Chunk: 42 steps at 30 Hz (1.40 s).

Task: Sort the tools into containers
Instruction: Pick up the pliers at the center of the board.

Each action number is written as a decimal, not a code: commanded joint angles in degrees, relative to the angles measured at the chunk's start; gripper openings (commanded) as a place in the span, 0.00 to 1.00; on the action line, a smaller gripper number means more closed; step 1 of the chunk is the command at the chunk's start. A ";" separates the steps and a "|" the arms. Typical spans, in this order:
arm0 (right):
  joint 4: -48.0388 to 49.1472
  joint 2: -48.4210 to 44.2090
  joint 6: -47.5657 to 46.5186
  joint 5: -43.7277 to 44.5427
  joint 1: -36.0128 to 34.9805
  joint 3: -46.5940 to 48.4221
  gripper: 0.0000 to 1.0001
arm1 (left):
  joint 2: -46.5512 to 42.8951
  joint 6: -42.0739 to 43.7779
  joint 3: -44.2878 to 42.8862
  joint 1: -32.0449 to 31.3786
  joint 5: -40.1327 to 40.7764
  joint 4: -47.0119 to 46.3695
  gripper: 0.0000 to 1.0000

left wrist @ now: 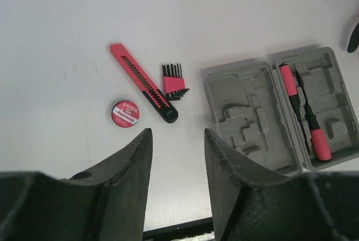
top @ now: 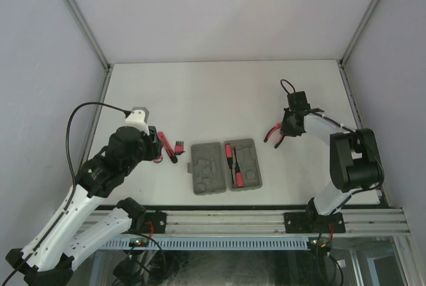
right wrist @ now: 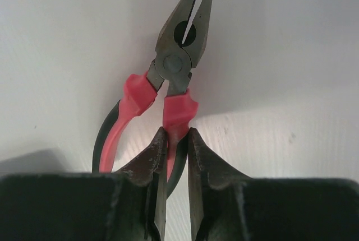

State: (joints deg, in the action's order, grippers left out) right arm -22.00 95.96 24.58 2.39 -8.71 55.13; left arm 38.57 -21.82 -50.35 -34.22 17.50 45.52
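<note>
The grey case (top: 206, 174) lies open in the middle of the near table. Its right half holds two red-and-black screwdrivers (left wrist: 289, 82), side by side. Left of the case (left wrist: 247, 112) lie a red utility knife (left wrist: 143, 81), a comb-like key set (left wrist: 174, 82) and a small round red disc (left wrist: 125, 113). My left gripper (left wrist: 176, 131) hovers open above the table at their left, with nothing between its fingers. At the right, my right gripper (right wrist: 178, 131) is shut on one red handle of the pliers (right wrist: 179, 45), whose steel nose points away from me. The pliers (top: 273, 133) lie low over the table.
White table with grey walls at the back and sides. A metal rail (top: 266, 219) runs along the near edge. The left arm's black cable (top: 86, 110) loops over the left side of the table.
</note>
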 commanded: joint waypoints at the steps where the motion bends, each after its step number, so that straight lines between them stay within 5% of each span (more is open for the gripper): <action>1: 2.09 -10.25 -1.19 -0.09 0.10 -1.73 0.00 | -1.90 1.15 1.56 0.02 -3.62 -3.37 0.48; 11: 6.90 -28.75 -1.27 -6.18 -4.75 -11.49 0.00 | -7.44 -1.94 4.67 0.03 -13.59 -9.74 0.55; 21: 10.84 -44.09 2.21 -1.00 -26.35 -17.23 0.00 | -4.16 -6.66 5.95 -0.03 -21.57 -16.30 0.52; 31: 22.82 -42.49 0.95 5.16 -48.28 -16.42 0.00 | -3.29 -15.50 8.11 -0.97 -24.30 -25.42 0.53; 42: 28.94 -34.52 -2.20 2.56 -56.32 -9.94 0.00 | -3.08 -20.24 11.15 -4.21 -24.63 -33.03 0.53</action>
State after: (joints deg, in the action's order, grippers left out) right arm -2.39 61.67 23.68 5.37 -63.61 40.32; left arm 35.27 -40.36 -39.38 -37.50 -6.46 17.28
